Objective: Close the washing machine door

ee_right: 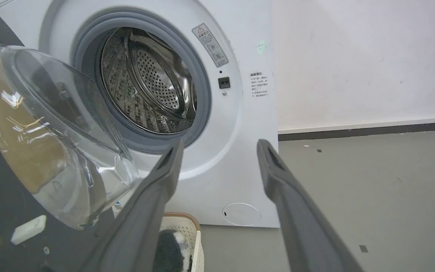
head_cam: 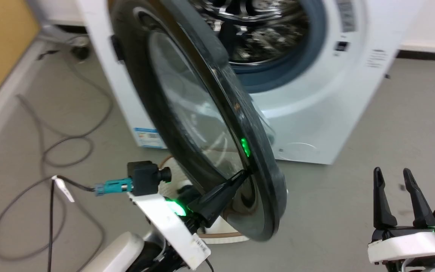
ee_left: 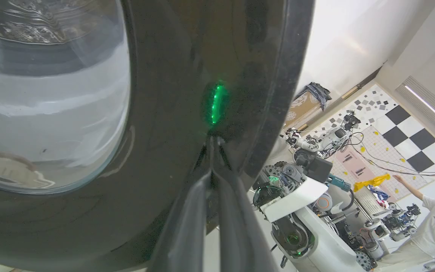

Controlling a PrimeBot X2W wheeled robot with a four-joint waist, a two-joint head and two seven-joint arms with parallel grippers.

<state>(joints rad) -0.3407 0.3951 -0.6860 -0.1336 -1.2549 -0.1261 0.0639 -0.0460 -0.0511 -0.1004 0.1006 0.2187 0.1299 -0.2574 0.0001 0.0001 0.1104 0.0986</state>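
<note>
Washing machine [head_cam: 315, 124]: white front-loader on a grey floor [head_cam: 391, 211], against a white wall. The front opening is uncovered. Perforated steel drum [ee_right: 149, 83] and grey gasket [ee_right: 204, 94] are plainly visible in the right wrist view.

Washing machine door [head_cam: 187, 113]: open, swung out from the machine's front at a wide angle. It is hinged on the side towards the left of the head view. The glossy black rim faces the robot and the clear glass bowl bulges towards the drum side.

Laundry basket [ee_right: 193, 226]: pale, on the floor just under the free edge of the door. There is something dark inside; I cannot tell what.

Left gripper [head_cam: 243, 174]: jaws closed, fingers pressed together with nothing between them. The tips touch the door's black rim near its lower outer edge, just under a green glow [ee_left: 215, 102] reflected on the gloss.

Right gripper [head_cam: 391, 172]: jaws spread wide and empty. It sits low at the right of the head view, well apart from the door, fingers pointing towards the machine.

Smaller items:
- Grey cables [head_cam: 66, 147] are looped on the floor left of the machine.
- A blue sticker [head_cam: 147, 138] is low on the front.
- A round flap [ee_right: 241, 214] is at the lower front corner.
- A latch socket [ee_right: 224, 82] sits beside the gasket.
</note>
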